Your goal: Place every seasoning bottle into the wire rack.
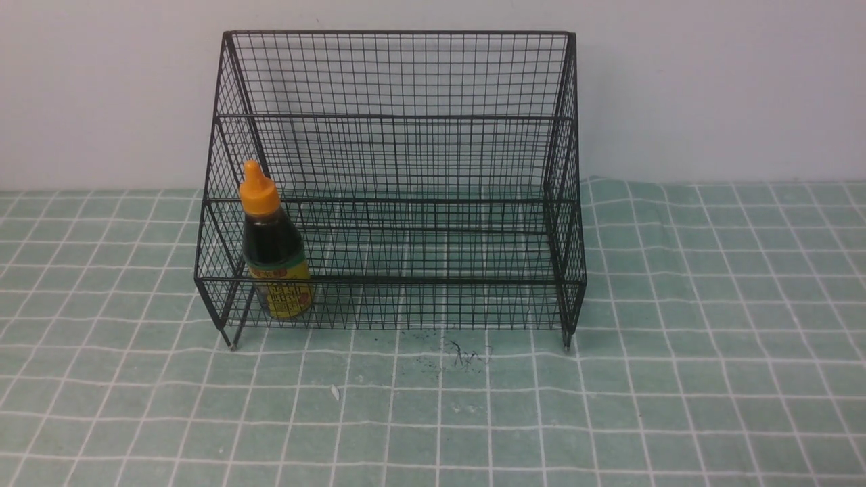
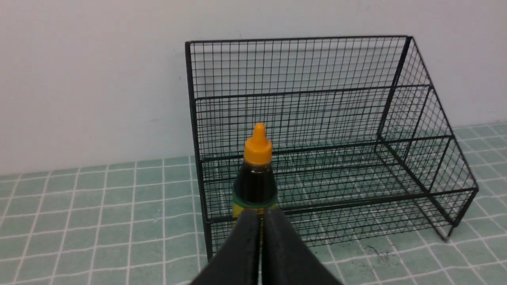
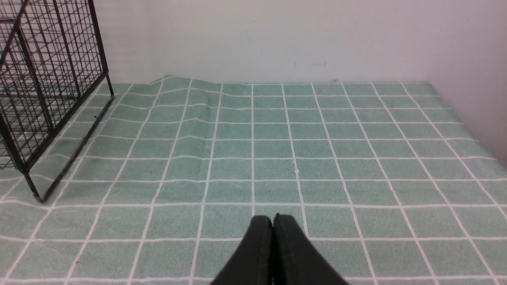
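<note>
1. Left wrist view shows the left gripper (image 2: 260, 215), black and wedge-fingered, pressed fully together on nothing, set back from the rack and aimed at the bottle; it looks finished with it.
2. The right gripper (image 3: 273, 222) is likewise closed and empty, low over the green checked tablecloth (image 3: 324, 158), probably parked.
3. One small dark-liquid seasoning bottle (image 1: 273, 245) with orange pointed cap and yellow label stands upright in the lowest front tier, at the left end.
4. One large black wire-mesh stepped rack (image 1: 399, 122) backs against the pale wall, open front toward the arms.
5. No other bottle is visible.
</note>
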`<state>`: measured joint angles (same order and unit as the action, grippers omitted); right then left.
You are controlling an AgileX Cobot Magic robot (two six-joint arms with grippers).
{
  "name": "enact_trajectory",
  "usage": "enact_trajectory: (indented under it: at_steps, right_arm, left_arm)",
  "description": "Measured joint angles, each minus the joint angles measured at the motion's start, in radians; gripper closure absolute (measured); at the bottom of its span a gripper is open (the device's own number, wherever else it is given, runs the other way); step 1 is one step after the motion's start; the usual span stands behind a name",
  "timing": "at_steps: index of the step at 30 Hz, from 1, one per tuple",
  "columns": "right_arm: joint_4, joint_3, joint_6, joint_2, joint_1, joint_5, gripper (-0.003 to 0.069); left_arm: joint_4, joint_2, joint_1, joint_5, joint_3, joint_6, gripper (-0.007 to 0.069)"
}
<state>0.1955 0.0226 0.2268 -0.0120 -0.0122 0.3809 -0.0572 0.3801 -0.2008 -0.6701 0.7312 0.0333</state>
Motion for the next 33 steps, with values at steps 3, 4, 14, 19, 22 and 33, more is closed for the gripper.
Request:
enact_trajectory:
  at_steps: [3, 4, 14, 19, 22, 33]
  right_arm:
    - [0.0, 0.0, 0.0, 0.0, 0.0, 0.0, 0.0673]
    - [0.0, 0.0, 0.0, 0.0, 0.0, 0.0, 0.0673]
    - [0.0, 0.0, 0.0, 0.0, 0.0, 0.0, 0.0673]
    - [0.0, 0.0, 0.0, 0.0, 0.0, 0.0, 0.0673]
    - [0.0, 0.0, 0.0, 0.0, 0.0, 0.0, 0.0673]
    - [0.0, 0.0, 0.0, 0.0, 0.0, 0.0, 0.0673]
  left_arm:
    - [0.002, -0.048, 0.028, 0.068, -0.098, -0.048, 0.0631]
    - [0.002, -0.075, 0.045, 0.101, -0.148, -0.064, 0.0631]
    - [0.019, -0.381, 0.158, 0.315, -0.66, -0.137, 0.0631]
    - [0.019, -0.391, 0.163, 0.334, -0.757, -0.137, 0.0631]
    - [0.018, -0.391, 0.163, 0.302, -0.759, -0.137, 0.0631]
    - [0.017, -0.391, 0.164, 0.301, -0.759, -0.137, 0.0631]
